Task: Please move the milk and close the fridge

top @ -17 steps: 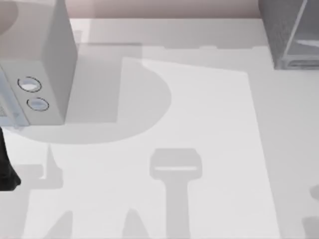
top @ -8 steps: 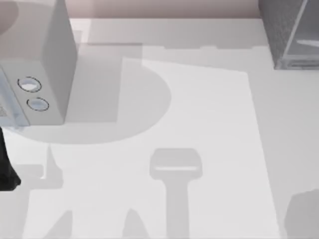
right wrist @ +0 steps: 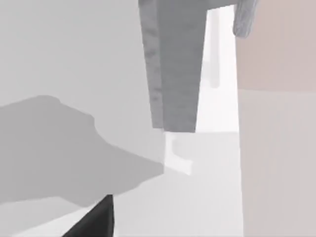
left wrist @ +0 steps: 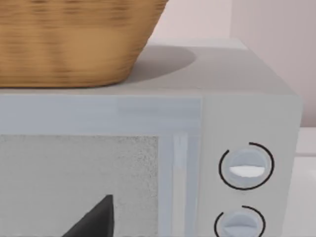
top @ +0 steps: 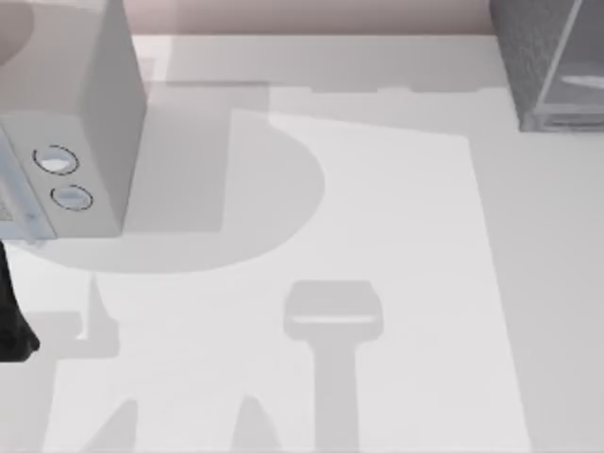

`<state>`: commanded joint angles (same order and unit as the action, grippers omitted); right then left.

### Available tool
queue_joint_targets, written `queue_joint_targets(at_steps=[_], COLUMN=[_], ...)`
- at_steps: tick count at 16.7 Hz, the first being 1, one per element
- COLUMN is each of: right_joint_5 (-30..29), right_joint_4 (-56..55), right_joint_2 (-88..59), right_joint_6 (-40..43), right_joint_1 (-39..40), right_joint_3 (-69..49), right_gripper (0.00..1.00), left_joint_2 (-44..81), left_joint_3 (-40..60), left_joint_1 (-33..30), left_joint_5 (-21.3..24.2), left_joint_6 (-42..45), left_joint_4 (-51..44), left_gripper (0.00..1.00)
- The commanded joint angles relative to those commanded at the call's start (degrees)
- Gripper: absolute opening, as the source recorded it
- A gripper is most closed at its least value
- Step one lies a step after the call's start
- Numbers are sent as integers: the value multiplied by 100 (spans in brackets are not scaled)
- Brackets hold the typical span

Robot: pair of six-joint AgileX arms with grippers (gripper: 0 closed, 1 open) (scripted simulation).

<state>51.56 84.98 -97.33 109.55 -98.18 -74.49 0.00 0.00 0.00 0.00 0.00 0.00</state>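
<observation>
The fridge [top: 530, 57] stands at the far right corner of the worktop [top: 396, 283] in the top view, cut off by the picture's edge - a dark grey speckled cabinet with a paler, smooth panel [top: 576, 90] on the side turned toward the right edge. I cannot tell from this view whether that door is fully shut. At the far left of the worktop sits a light grey box [top: 94, 113] with two round dials [top: 55, 160] on its front, one just above the other. The left arm [top: 11, 326] shows as a dark shape at the left edge of the top view, near the front of that box. The left wrist view looks straight at the box's front: its window, the two dials to one side, and a woven basket [left wrist: 64, 39] resting on its top. A dark tip of the left gripper [left wrist: 95, 221] juts into that view, apart from the box, and how its jaws stand cannot be told. The right wrist view shows the fridge as a dark grey slab against pale surfaces, with a bright strip beside it - and a dark tip of the right gripper [right wrist: 95, 221] well apart from the slab. Its jaws' state cannot be told either, and nothing can be seen held in them.
</observation>
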Motion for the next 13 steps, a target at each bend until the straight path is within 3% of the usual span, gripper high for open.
queue_joint_targets(at_steps=[4, 13], right_joint_5=[277, 203], right_joint_4=[-144, -500], right_joint_2=[-619, -617], right_joint_6=[591, 255], right_joint_1=[-540, -276], right_joint_3=[-138, -141], right_gripper=[100, 100], left_joint_2=[0, 0], left_joint_3=[0, 0], left_joint_1=[0, 0], left_joint_5=[0, 0], left_joint_6=[0, 0], left_joint_4=[0, 0], left_gripper=[100, 100])
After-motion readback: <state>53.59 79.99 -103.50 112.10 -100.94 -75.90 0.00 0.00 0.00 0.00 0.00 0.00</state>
